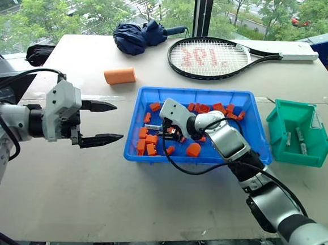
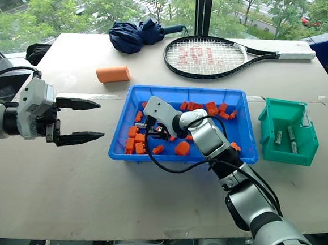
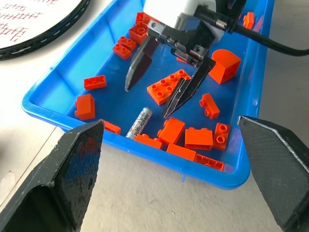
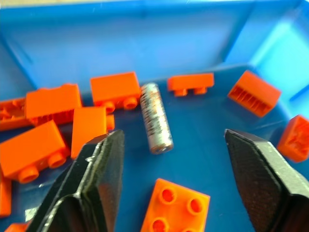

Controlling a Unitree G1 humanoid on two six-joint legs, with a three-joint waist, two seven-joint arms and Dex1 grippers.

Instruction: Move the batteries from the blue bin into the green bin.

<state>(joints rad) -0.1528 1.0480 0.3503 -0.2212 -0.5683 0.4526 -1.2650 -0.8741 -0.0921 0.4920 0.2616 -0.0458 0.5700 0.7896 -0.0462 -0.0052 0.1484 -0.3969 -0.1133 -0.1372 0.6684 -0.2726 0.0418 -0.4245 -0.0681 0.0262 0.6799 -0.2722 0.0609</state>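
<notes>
Battery (image 3: 139,123) lying flat in the blue bin (image 1: 250,106), its long axis running roughly parallel to the near wall.

We see the right gripper (image 3: 165,86) angled down above it, fingers spread, holding nothing; the left gripper (image 1: 100,122) hovers level, open, beside the bin. The battery is silver-grey among orange bricks (image 1: 148,145).

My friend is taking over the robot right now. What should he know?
Right gripper: fingers open, holding nothing, poised over the battery lying loose among orange bricks in the blue bin.
Left gripper: fingers open, empty, over the bare table beside the blue bin.
Done: three batteries lie in the green bin.
Left: grab that one battery, carry it to the green bin, then check under the bricks for more.
</notes>
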